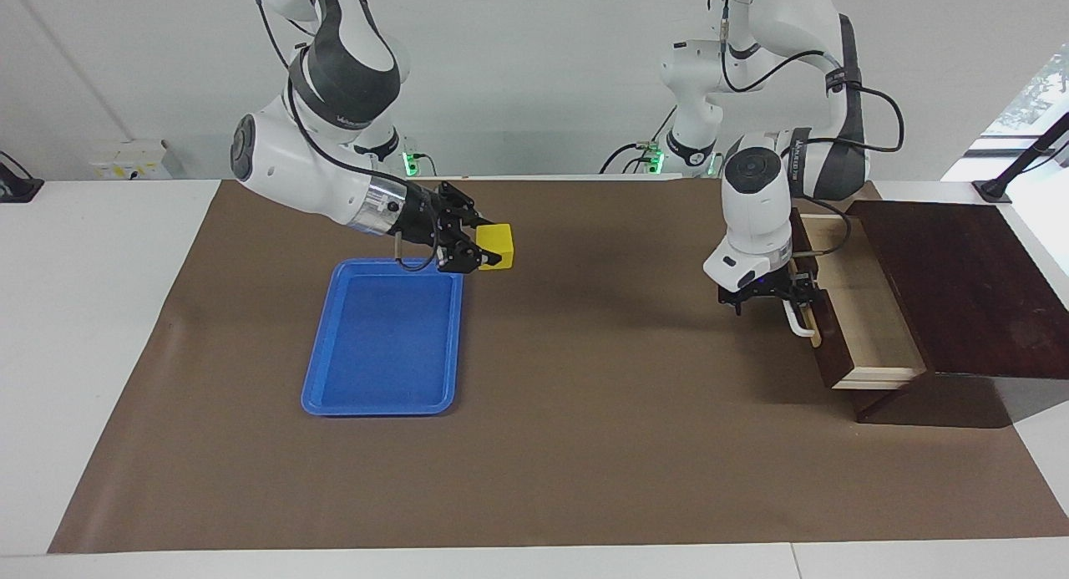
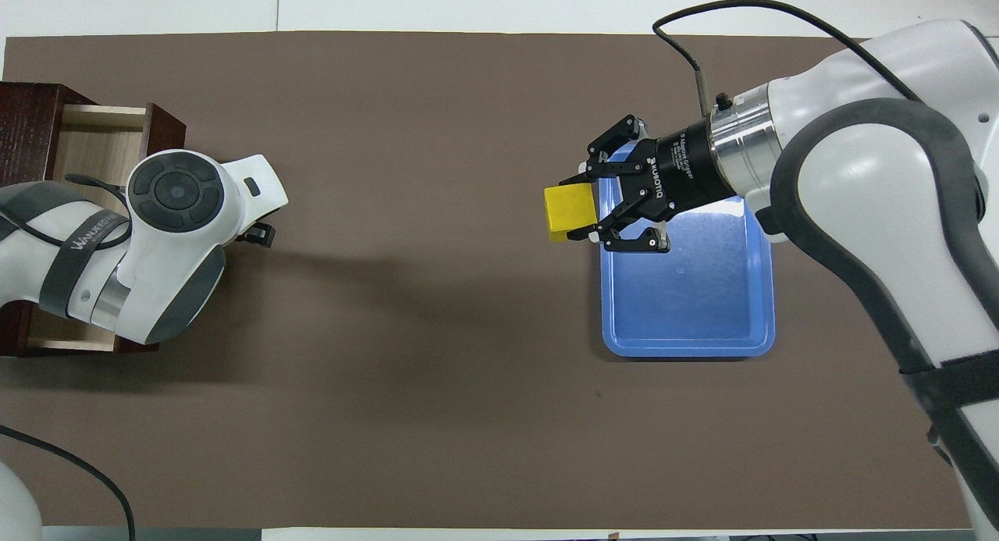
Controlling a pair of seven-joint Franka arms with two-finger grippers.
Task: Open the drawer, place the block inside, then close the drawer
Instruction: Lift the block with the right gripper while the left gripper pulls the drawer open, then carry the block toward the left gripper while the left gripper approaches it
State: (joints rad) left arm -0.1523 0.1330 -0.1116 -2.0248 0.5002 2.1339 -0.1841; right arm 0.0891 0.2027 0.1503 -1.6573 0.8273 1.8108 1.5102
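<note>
The right arm's black two-finger tool (image 1: 478, 246) clamps the small bright yellow cube-shaped block (image 1: 498, 246) between its fingers, holding it in the air just off a long edge of the shallow blue plastic tray (image 1: 380, 405), on the side facing the left arm's end of the table. The tray lies flat toward the right arm's end. At the left arm's end, the dark brown wooden drawer (image 1: 868, 312) stands pulled out of its dark wooden box (image 1: 952, 286), its pale light-wood interior open to view. The left arm's tool (image 1: 772, 299) sits at the drawer front, against the white bar handle (image 1: 800, 322) on its tan strip; whether its fingers grip the bar cannot be made out, the arm's white wrist covering them from above. A brown paper-like sheet (image 1: 585, 445) covers most of the white table (image 1: 83, 312), creased faintly along its edges. A plain white wall (image 1: 543, 61) rises at the robots' end, with cables trailing from the arm bases, green indicator lights (image 1: 409, 157) glowing there, and a window (image 1: 1031, 94) at the left arm's end.
</note>
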